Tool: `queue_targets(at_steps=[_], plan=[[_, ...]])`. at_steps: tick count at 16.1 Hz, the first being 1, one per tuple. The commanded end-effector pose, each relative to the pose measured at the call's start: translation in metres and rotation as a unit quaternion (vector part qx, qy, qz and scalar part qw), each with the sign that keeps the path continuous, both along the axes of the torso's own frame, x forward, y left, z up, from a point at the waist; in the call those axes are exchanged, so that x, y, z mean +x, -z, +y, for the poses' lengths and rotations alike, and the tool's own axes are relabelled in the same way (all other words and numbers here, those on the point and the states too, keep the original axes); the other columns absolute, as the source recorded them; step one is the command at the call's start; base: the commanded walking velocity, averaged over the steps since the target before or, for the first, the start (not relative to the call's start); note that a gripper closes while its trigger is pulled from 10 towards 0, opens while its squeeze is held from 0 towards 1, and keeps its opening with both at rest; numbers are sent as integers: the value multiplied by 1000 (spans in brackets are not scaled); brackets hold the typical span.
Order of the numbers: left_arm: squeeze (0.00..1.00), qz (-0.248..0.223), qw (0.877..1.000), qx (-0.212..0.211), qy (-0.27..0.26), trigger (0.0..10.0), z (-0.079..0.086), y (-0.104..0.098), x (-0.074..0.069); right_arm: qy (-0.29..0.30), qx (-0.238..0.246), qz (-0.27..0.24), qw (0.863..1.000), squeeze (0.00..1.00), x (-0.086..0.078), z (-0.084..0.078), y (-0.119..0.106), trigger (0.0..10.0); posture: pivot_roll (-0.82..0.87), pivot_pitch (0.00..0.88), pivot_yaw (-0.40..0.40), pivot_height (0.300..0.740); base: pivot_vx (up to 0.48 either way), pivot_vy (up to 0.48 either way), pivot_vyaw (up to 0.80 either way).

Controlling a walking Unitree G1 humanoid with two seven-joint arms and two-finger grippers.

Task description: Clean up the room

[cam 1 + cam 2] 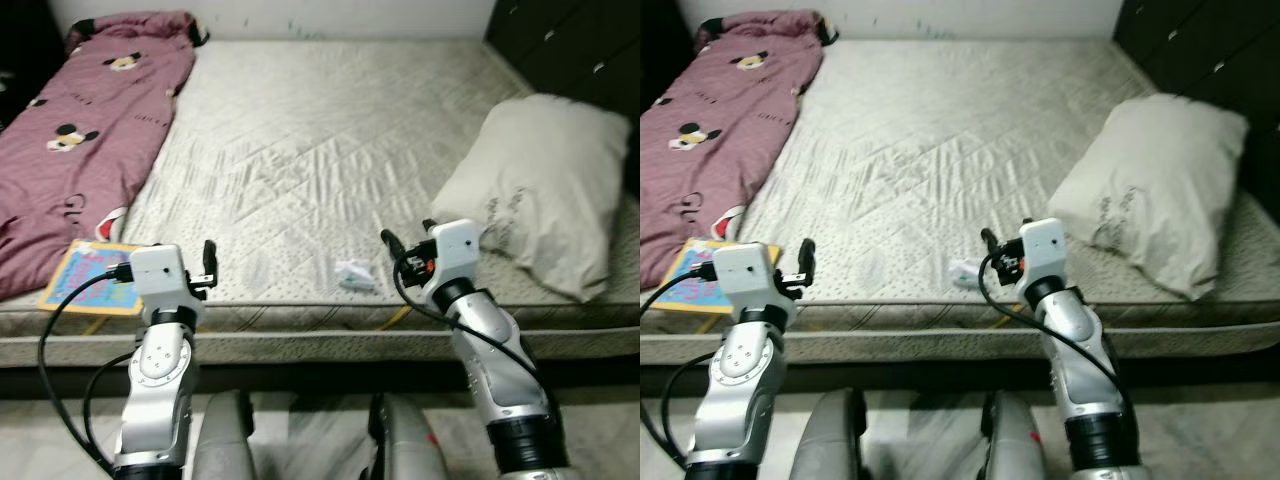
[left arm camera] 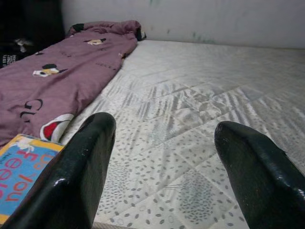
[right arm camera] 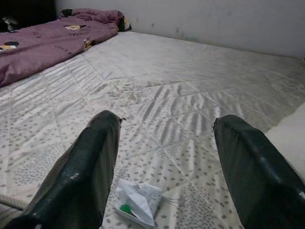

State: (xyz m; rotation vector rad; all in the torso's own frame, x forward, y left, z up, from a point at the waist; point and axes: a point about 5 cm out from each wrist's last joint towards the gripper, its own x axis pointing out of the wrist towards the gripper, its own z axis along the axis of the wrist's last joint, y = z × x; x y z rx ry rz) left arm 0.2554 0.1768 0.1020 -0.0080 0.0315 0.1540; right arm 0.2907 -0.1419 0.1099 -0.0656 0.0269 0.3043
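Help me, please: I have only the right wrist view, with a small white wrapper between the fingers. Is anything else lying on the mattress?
Observer: Yes, a colourful book lies at the near left corner of the mattress, by the pink blanket.
Operator: Where is the left gripper?
Observer: The left gripper hovers at the mattress edge beside that book, fingers open.
Operator: What lies further right?
Observer: A white pillow, on the mattress's right side.

Before me lies a bare quilted mattress (image 1: 300,140). On it I see a maroon blanket (image 1: 80,130) at my left, a colourful book (image 1: 90,278) at its near edge, a crumpled wrapper (image 1: 357,274) mid-front, and a white pillow (image 1: 540,185) on my right.
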Motion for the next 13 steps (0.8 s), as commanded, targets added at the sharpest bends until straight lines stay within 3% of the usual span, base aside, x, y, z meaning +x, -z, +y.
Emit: queue_targets(at_steps=[1, 7, 13], plan=[[0, -2, 1000, 3, -8, 10000, 5, -2, -1, -8, 4, -3, 1000, 0, 1, 5, -2, 10000, -45, 0, -8, 599, 262, 0, 0], [0, -1, 1000, 2, -3, 10000, 4, -1, -1, -11, 3, 0, 1000, 0, 1, 5, -1, 10000, -45, 0, -10, 599, 395, 0, 0], [0, 8, 1000, 1, 0, 10000, 3, 1, 0, -12, 2, 2, 1000, 0, 1, 6, 0, 10000, -43, 0, -7, 599, 0, 0, 0]])
